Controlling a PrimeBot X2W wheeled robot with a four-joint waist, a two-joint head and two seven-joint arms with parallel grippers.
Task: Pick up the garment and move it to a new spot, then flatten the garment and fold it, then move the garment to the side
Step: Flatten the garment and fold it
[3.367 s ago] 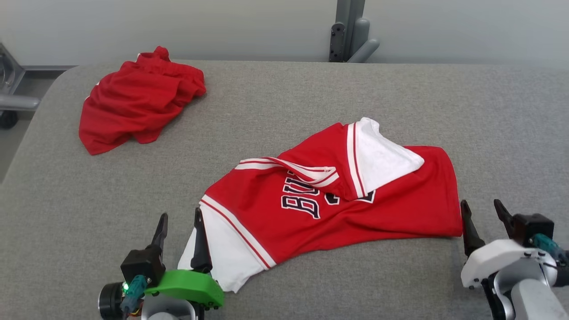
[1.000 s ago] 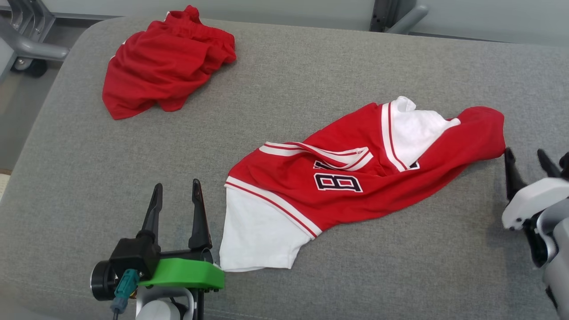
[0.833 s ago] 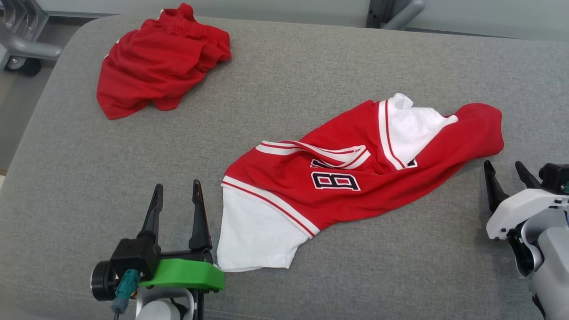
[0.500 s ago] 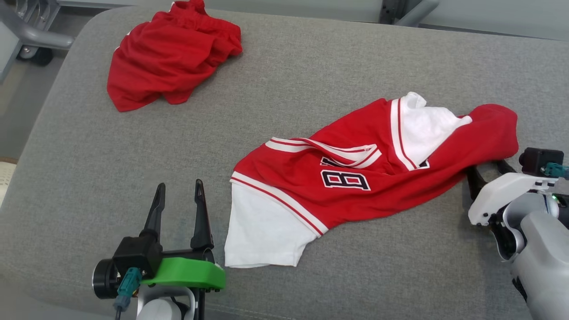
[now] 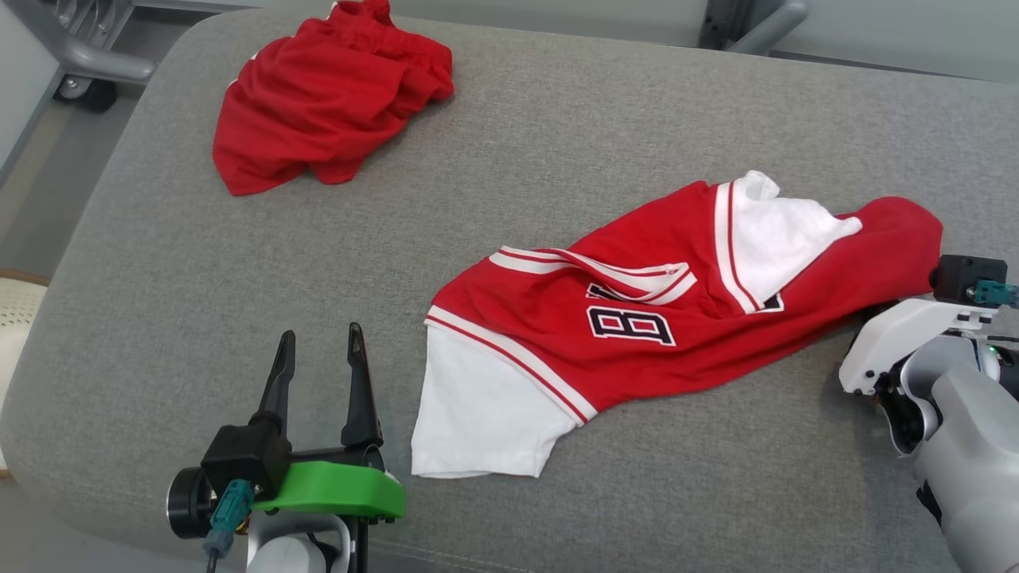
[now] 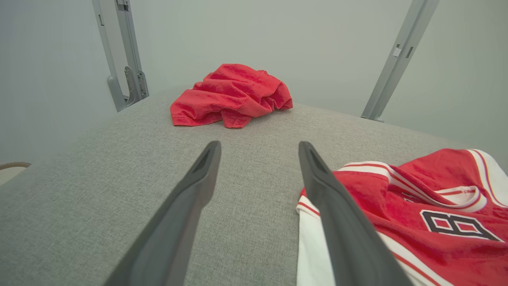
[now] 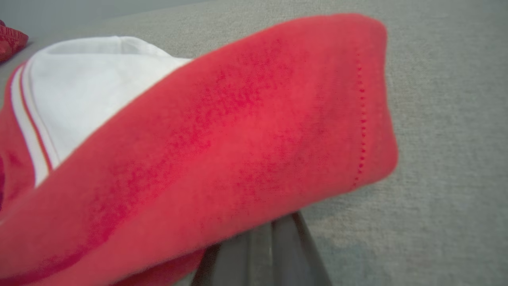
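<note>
The left gripper (image 5: 320, 334) is held wide open above the near edge of the grey padded table (image 5: 557, 119), and nothing is seen between its two dark fingers (image 6: 186, 206). Well ahead of its fingertips and a little to their left, a crumpled red cloth (image 5: 326, 95) is heaped near the table's far corner. In the left wrist view this heap is framed by two grey metal posts (image 6: 127, 59) that rise behind the table.

Just to the right of this gripper's right finger, and apart from it in the head view, the white sleeve of the jersey (image 5: 637, 342) is laid flat on the table. From that sleeve the jersey is stretched away and to the right in rumpled folds. A black letter B and a white-striped neckline are shown on its red front. A second white sleeve is folded over the red body near its far end.

That far end, a red hem, is met by the right gripper (image 5: 878, 313), whose white housing is seen just beside the cloth. In the right wrist view its fingers (image 7: 285, 254) are pressed together. Their tips are buried in the hem, which is raised off the table and is pinched between them. The white sleeve is seen beyond the hem, up and to the left of the fingers
</note>
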